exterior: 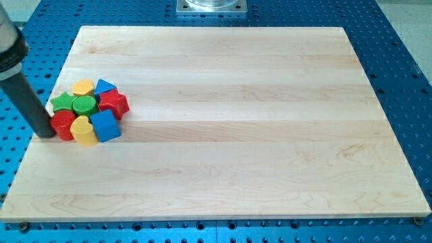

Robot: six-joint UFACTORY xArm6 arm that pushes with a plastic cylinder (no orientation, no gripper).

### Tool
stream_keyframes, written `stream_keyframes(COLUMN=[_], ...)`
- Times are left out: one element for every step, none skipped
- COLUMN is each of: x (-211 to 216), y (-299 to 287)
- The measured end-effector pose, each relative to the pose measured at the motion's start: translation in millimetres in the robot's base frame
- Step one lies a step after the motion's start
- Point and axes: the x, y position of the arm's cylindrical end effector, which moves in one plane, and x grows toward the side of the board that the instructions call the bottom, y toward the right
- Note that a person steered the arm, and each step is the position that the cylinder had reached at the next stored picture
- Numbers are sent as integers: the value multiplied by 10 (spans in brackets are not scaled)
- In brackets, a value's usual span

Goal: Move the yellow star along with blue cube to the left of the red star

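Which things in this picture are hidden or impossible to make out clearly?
- My tip: camera view, whether it touches the red block is unclear.
- Green star-shaped block: partly covered by the green round block.
- Arm: cut off by the view's left edge.

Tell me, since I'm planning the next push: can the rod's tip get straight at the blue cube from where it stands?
Probably not directly. My tip sits at the cluster's left edge, against the red block; that block and the yellow block lie between it and the blue cube. The cube's right and bottom sides face bare board, so going round looks workable.
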Motion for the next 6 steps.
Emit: stream_keyframes(x=[155, 114, -26, 311, 347, 313], y=[-5, 66, 202, 160, 595, 1258])
